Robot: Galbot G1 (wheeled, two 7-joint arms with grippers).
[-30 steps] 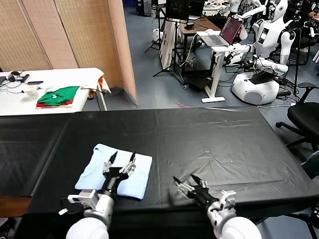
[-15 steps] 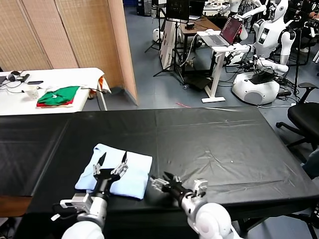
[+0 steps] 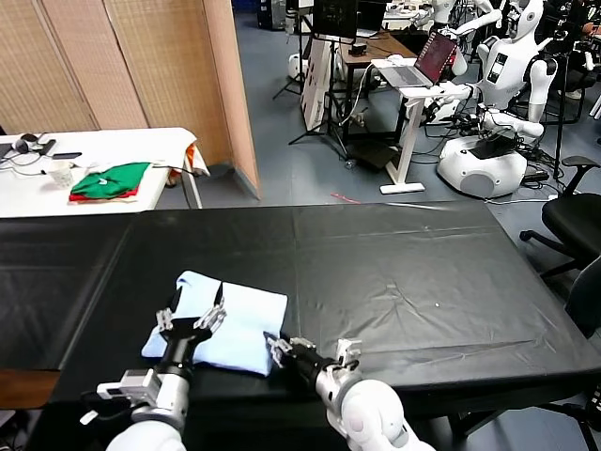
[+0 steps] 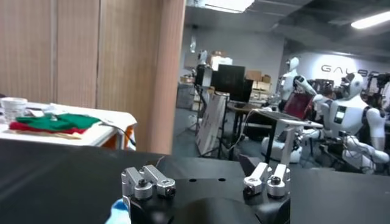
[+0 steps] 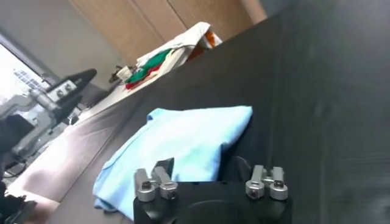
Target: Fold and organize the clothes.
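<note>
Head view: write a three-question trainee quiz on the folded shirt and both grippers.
1. True or false: the pale light-blue folded T-shirt lies on the black-covered table.
2. Which gripper is at the shirt's near right corner? A) the left gripper B) the right gripper C) neither
3. Fill in: the left gripper's fingers stand ____ above the shirt's near left part.

Key:
1. True.
2. B: the right gripper is at that corner; the left gripper is over the shirt's left part.
3. open.
</note>
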